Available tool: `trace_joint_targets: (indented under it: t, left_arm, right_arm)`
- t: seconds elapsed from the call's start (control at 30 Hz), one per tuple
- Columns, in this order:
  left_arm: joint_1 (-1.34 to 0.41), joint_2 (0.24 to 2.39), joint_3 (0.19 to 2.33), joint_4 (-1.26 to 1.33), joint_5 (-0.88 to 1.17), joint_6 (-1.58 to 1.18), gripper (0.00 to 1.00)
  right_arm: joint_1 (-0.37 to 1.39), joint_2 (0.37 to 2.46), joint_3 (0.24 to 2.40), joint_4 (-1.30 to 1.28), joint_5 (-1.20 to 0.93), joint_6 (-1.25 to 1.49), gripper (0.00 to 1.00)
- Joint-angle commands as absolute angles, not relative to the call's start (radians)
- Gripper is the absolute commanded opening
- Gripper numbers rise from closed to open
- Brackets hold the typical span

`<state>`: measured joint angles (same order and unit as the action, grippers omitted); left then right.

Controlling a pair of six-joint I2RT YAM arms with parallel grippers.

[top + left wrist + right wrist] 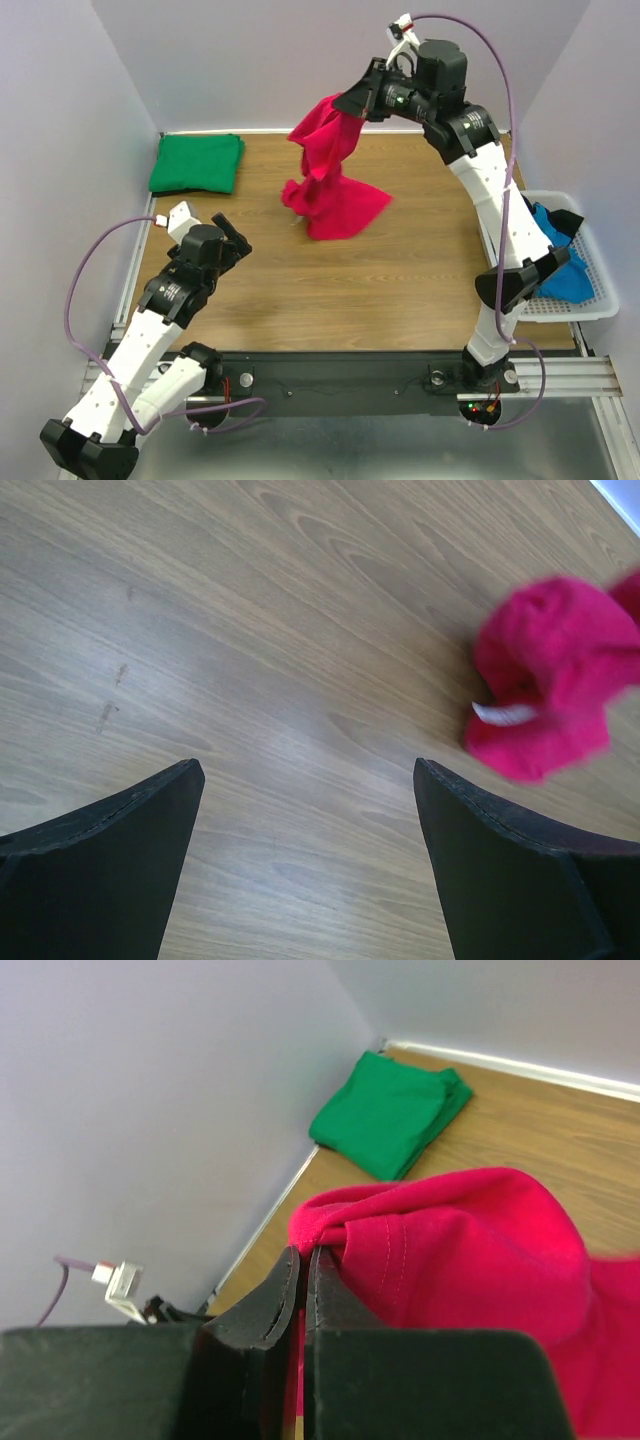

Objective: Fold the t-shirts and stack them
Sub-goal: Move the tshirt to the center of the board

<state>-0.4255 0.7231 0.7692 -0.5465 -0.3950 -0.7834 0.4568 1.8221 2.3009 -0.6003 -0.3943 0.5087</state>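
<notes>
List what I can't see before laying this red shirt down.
- Top view: the right arm covers much of the blue shirt in the basket.
- Left wrist view: the red shirt is blurred, cut by the right edge.
- Right wrist view: its hanging part falls outside the frame.

Bright, even, diffuse light fills all three views, with no hard shadows. In the overhead view the red shirt (335,205) casts only a faint, soft shadow on the wooden surface (400,290) just beneath it, and the pale walls (60,120) lean outward toward the frame edges.

In the left wrist view the wood grain is sharp, with a pale sheen left of the red shirt, which is smeared by blur. The fingers (100,880) of the left hand (308,770) are almost featureless black.

In the right wrist view the right hand (305,1255) is dark and soft. The green shirt (390,1115) is fairly clear, and the red shirt blurs at the right edge.
</notes>
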Motion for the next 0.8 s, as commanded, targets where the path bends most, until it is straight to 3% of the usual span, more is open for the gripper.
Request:
trace_joint_targets:
  t: [0.0, 0.13, 0.3, 0.43, 0.47, 0.5, 0.6, 0.63, 0.77]
  left_arm:
    - [-0.430, 0.713, 0.833, -0.587, -0.431, -0.813, 0.99]
    - [-0.430, 0.698, 0.830, -0.607, -0.431, -0.833, 0.99]
    - [-0.430, 0.678, 0.799, -0.606, -0.425, -0.851, 0.99]
    - [-0.430, 0.698, 0.772, -0.591, -0.402, -0.851, 0.99]
    - [-0.428, 0.707, 0.767, -0.589, -0.399, -0.851, 0.99]
    - [-0.428, 0.715, 0.764, -0.588, -0.399, -0.851, 0.99]
    - [-0.428, 0.765, 0.753, -0.557, -0.390, -0.858, 0.99]
    - [-0.428, 0.779, 0.749, -0.513, -0.384, -0.859, 0.99]
    - [-0.420, 0.888, 0.724, -0.364, -0.351, -0.850, 0.99]
  right_arm:
    - [0.474, 1.764, 2.318, -0.517, -0.330, 0.462, 0.00]
    - [0.474, 1.608, 2.064, -0.517, -0.132, 0.399, 0.00]
    - [0.433, 1.367, 1.468, -0.518, 0.213, 0.432, 0.00]
    - [0.321, 1.367, 1.185, -0.534, 0.320, 0.515, 0.04]
    - [0.302, 1.371, 1.146, -0.537, 0.346, 0.532, 0.12]
    - [0.272, 1.376, 1.122, -0.538, 0.365, 0.551, 0.41]
    - [0.267, 1.368, 1.085, -0.543, 0.355, 0.548, 0.92]
    - [0.265, 1.361, 1.074, -0.543, 0.315, 0.543, 1.00]
    - [0.268, 1.295, 1.031, -0.552, 0.292, 0.528, 1.00]
